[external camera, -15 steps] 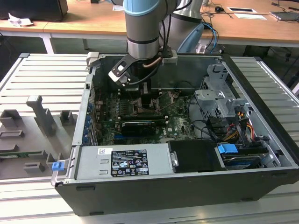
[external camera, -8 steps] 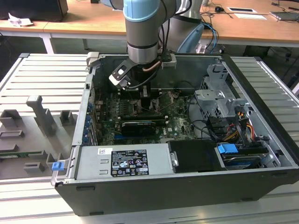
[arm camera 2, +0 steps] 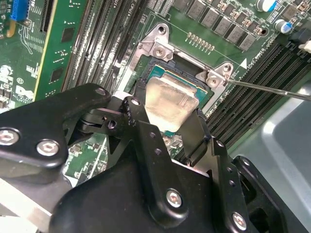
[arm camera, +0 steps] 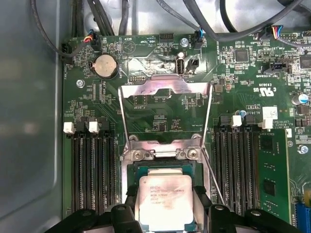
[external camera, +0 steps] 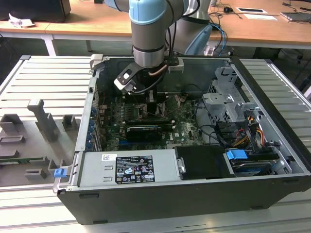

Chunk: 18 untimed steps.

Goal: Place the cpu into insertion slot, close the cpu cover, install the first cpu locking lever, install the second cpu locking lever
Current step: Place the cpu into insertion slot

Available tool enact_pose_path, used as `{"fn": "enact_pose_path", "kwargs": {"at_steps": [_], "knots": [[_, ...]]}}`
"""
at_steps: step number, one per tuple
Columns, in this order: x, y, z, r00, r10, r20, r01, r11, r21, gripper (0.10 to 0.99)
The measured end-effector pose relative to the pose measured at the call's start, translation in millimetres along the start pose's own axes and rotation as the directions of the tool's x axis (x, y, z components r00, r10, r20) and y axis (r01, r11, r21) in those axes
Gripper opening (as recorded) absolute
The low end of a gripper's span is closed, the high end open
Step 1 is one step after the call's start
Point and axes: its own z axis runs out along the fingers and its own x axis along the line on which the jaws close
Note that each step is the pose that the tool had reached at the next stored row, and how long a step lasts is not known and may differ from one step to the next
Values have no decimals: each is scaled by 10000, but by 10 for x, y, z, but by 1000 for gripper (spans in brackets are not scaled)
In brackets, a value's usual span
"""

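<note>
The hand was closed narrowly on the cpu, one black finger pressed to each of two opposite edges. In both wrist views the chip sat level, silvery top up, right over the insertion slot; whether it was fully seated I could not tell. Just beyond the socket, the cpu cover stood swung open, its window showing green board behind. A thin metal lever slanted away from one socket corner. Black memory slots flanked the socket. In the exterior view the arm reached down into the open computer case, which lay on the ribbed grey table.
</note>
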Motion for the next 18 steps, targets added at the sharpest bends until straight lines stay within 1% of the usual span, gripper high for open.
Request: {"fn": "enact_pose_path", "kwargs": {"at_steps": [2,8,10,11,13,15,17,18], "knots": [[-1,-1,17,10000,67,7,-67,10000,0,529],[0,-1,18,10000,69,6,-69,10000,-1,529],[0,-1,19,10000,69,6,-69,10000,-1,541],[0,-2,19,10000,69,6,-69,10000,-1,604],[0,-1,18,10000,69,5,-69,10000,-1,604],[0,0,8,10000,69,5,-69,10000,-2,604],[0,3,-33,10000,70,6,-70,10000,-1,604],[0,4,-43,10000,70,6,-70,10000,-1,604]]}}
